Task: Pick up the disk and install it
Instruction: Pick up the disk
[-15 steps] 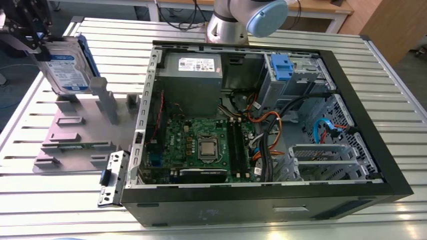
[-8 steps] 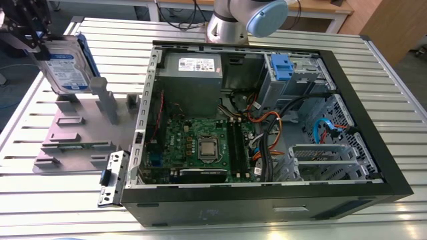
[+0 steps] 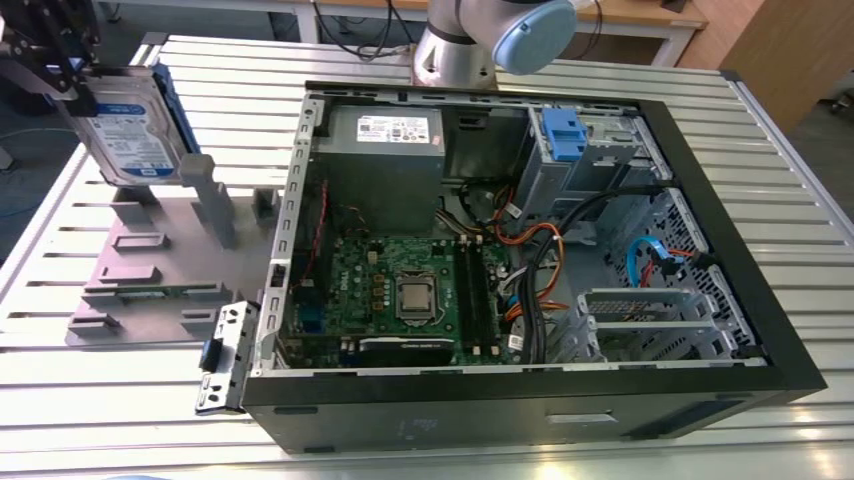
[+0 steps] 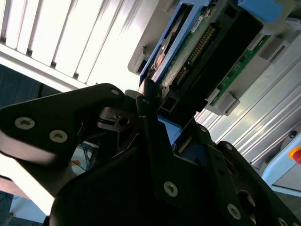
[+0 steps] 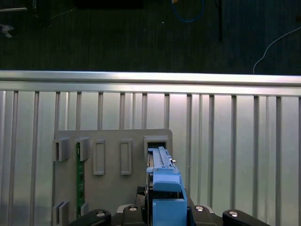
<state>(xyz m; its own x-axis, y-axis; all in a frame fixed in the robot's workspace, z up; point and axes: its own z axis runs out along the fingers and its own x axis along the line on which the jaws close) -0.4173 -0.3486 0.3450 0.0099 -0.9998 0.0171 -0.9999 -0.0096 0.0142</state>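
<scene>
In the exterior view the disk (image 3: pixel 127 125), a silver hard drive with a blue-and-white label and blue rails, stands on edge at the far left. My gripper (image 3: pixel 70 82) is shut on its upper end. The drive's lower edge hangs just over the upright slots of the grey holder plate (image 3: pixel 147 265). The first wrist view looks down the disk's blue rail (image 5: pixel 164 188), with an open slot (image 5: pixel 155 142) in the plate beyond it. In the second wrist view the disk's green circuit-board side (image 4: pixel 197 52) sits between my black fingers (image 4: pixel 150 136).
An open computer case (image 3: pixel 534 390) lies on the slatted metal table (image 3: pixel 747 180), showing a motherboard (image 3: pixel 400 290), a grey power supply (image 3: pixel 387 150), a blue drive bay latch (image 3: pixel 561 135) and cables. A green memory stick (image 5: pixel 79 169) stands in the holder plate. The arm's base (image 3: pixel 461 45) rises behind the case.
</scene>
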